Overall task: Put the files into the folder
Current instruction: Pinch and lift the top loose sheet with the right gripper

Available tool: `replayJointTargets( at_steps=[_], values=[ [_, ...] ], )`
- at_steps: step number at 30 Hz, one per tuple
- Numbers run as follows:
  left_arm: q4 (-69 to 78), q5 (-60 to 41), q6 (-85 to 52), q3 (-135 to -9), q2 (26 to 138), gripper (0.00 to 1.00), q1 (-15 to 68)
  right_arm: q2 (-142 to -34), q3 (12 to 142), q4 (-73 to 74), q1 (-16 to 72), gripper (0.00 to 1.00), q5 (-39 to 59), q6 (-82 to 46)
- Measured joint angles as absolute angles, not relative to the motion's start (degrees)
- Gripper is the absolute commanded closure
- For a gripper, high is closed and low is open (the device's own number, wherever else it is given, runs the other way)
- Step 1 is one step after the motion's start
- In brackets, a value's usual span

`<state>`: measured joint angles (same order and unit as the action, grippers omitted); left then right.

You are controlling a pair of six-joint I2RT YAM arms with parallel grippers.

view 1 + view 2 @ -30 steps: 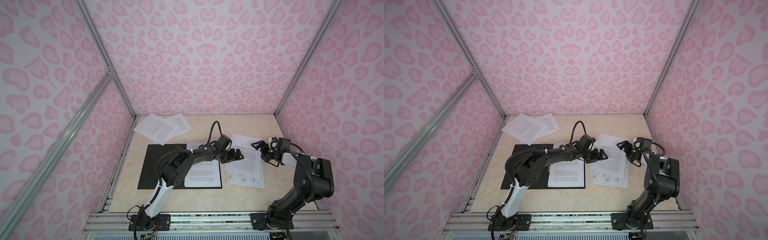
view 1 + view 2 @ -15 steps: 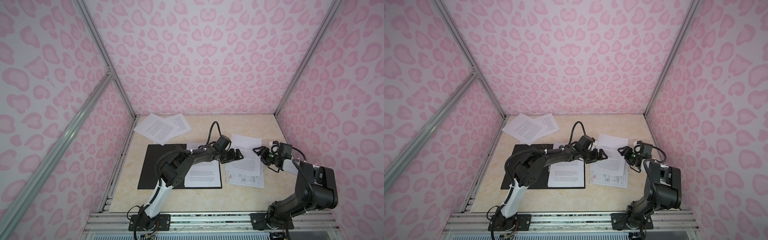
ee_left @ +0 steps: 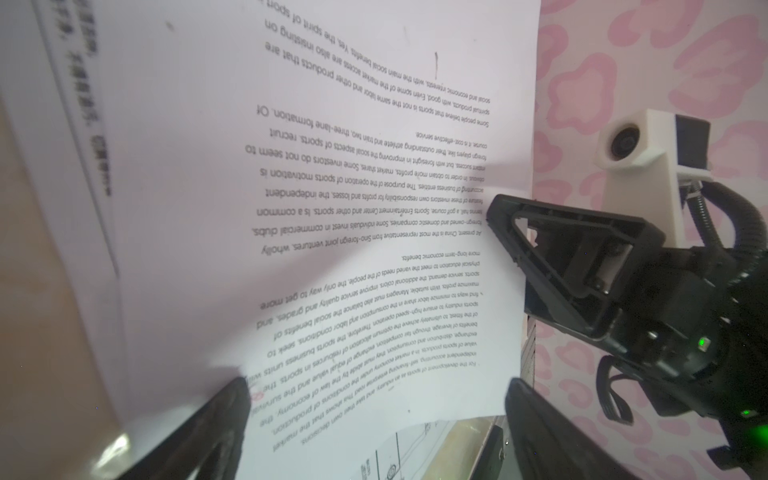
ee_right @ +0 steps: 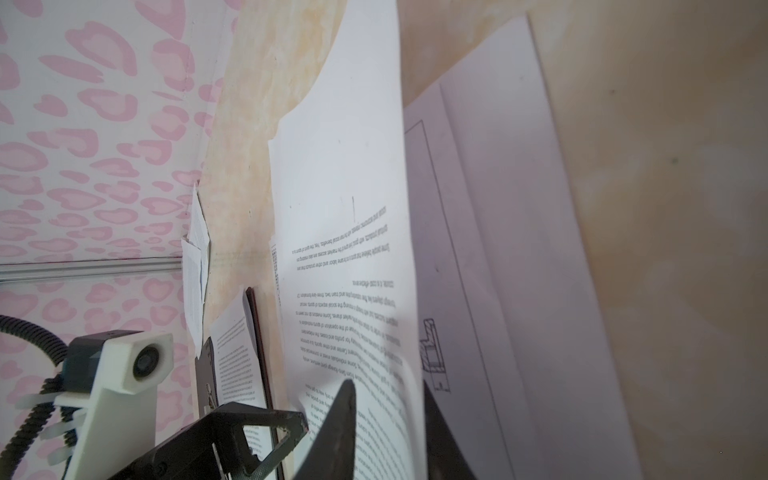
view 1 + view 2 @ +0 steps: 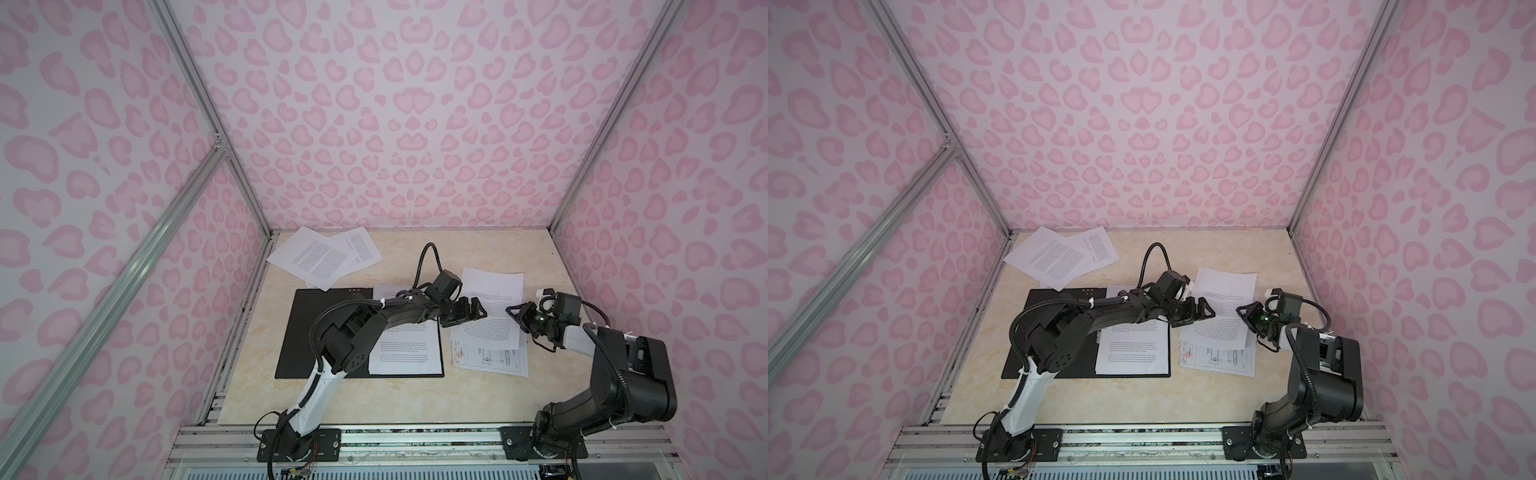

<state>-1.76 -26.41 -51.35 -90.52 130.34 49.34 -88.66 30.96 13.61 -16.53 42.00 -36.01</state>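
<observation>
Straddling the top sheet point(image 5: 493, 286) at its edge away from the open folder point(image 5: 305, 332), the right hand point(image 5: 511, 310) had fingers either side of the paper; whether it was clenched could not be told. The left hand point(image 5: 481, 311), released, hovered over the sheet's folder-side edge.

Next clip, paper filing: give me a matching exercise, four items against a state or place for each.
Items:
1. folder
2. drawing sheet
3. left claw
4. top text sheet

States or places:
A. jaws wide open
B. one edge sits in the right claw
C. lies open, black side up, with a printed sheet on it
D. partly covered by a text sheet

Pairs: 1-C, 2-D, 3-A, 4-B
</observation>
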Motion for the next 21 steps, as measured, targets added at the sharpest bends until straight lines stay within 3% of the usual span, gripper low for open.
replayJointTargets(
  at_steps=[10, 14, 21],
  values=[
    [-2.8, -26.7, -51.5, -92.0, 130.5, 0.02, 49.2, -84.7, 29.6, 13.6, -16.3, 0.89, 40.2, -36.1],
    [-3.3, -26.7, -51.5, -92.7, 130.6, 0.02, 49.2, -83.4, 29.2, 13.1, -16.0, 0.99, 40.0, -36.1],
    [-10.5, -25.4, -48.3, -97.2, 130.5, 0.02, 49.4, -80.9, 29.6, 9.5, -14.9, 1.0, 39.1, -35.3]
  ],
)
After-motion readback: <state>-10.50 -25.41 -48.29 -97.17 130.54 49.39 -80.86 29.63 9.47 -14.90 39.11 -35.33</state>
